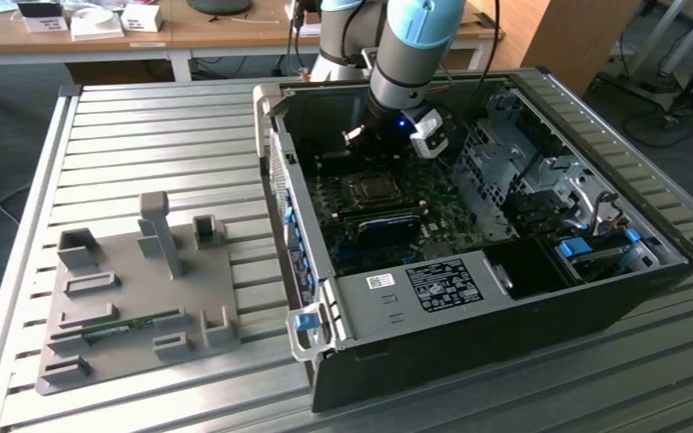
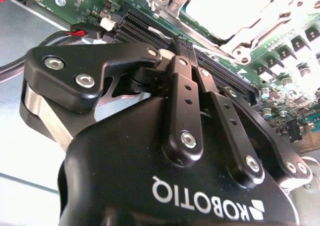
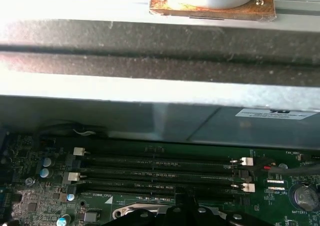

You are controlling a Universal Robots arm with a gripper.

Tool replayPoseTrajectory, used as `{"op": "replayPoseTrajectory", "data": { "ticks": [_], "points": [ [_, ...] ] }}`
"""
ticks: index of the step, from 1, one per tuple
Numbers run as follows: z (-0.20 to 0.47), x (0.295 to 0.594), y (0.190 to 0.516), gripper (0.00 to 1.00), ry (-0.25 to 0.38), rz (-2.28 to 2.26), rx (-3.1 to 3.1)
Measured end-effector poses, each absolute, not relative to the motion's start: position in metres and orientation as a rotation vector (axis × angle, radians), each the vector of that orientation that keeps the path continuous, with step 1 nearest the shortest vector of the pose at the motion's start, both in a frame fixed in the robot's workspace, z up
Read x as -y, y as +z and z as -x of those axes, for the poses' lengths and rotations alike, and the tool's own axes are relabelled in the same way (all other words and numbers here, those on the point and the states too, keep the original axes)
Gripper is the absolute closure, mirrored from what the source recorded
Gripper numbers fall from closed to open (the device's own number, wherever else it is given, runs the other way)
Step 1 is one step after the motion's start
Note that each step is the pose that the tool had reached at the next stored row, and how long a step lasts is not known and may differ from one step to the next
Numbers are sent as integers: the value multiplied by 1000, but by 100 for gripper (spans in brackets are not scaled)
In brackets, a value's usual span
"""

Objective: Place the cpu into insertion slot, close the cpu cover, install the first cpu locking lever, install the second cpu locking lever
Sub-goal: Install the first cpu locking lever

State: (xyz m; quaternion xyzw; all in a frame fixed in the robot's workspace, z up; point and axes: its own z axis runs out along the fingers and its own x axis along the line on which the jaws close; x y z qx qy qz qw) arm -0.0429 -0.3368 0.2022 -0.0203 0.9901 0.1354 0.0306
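exterior view overhead, wrist views near motherboard (image 3: 25, 206)

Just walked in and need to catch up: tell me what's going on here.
A robot arm reaches into an open computer case lying on a slatted table. Its pincer is shut, with its tips low over the memory slots, right beside the socket on the green motherboard.

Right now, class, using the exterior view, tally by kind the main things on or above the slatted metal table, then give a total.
Open computer case: 1
Grey parts holder: 1
Green circuit strip lying in the holder: 1
Robot arm reaching into the case: 1
Total: 4
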Motion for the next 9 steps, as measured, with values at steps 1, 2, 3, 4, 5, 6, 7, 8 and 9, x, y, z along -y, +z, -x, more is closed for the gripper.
{"op": "replayPoseTrajectory", "data": {
  "ticks": [1,2,3,4,5,6,7,8,9],
  "points": [
    [43,337,202,89,417,63,-3051],
    [43,337,202,89,417,62,-3051],
    [43,337,202,89,417,54,-3051],
    [43,337,202,89,416,41,-3050],
    [43,337,202,89,416,27,-3049],
    [43,337,202,89,415,18,-3048],
    [43,337,202,89,415,16,-3048],
    [43,337,202,89,415,15,-3048],
    [43,337,202,89,415,15,-3048]
  ]
}}
